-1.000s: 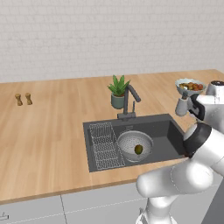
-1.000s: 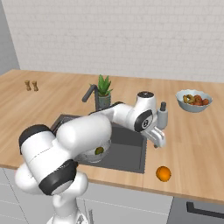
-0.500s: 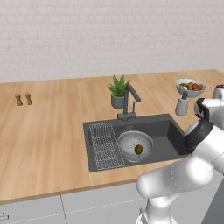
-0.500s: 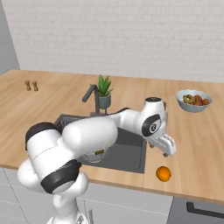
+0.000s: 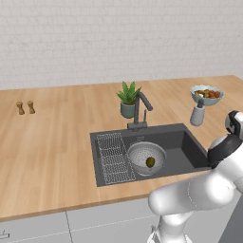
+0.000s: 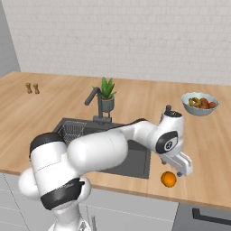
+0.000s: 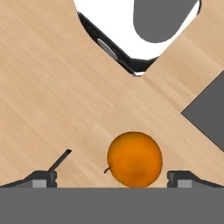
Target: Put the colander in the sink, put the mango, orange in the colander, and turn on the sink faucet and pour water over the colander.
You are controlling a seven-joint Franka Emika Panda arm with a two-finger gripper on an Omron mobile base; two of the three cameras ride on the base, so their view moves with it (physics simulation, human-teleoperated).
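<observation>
The orange (image 7: 134,159) lies on the wooden counter between my open gripper's (image 7: 113,178) two dark fingertips (image 7: 181,177), closer to the right one. From the right base view, the gripper (image 6: 179,170) hangs just above the orange (image 6: 168,179), right of the sink (image 6: 135,162) near the counter's front edge. The silver colander (image 5: 137,152) sits in the dark sink (image 5: 182,142) with the green mango (image 5: 150,162) inside it. The dark faucet (image 5: 140,107) stands behind the basin, its spout angled over it.
A potted plant (image 5: 128,99) stands beside the faucet. A white fruit bowl (image 5: 206,94) and a grey bottle (image 5: 197,114) are at the back right. Two small shakers (image 5: 25,107) stand far left. A wire rack (image 5: 114,156) fills the sink's left part.
The hand has swung from beside the sink's right rim forward and down to the orange, staying open. Colander and mango have not moved.
</observation>
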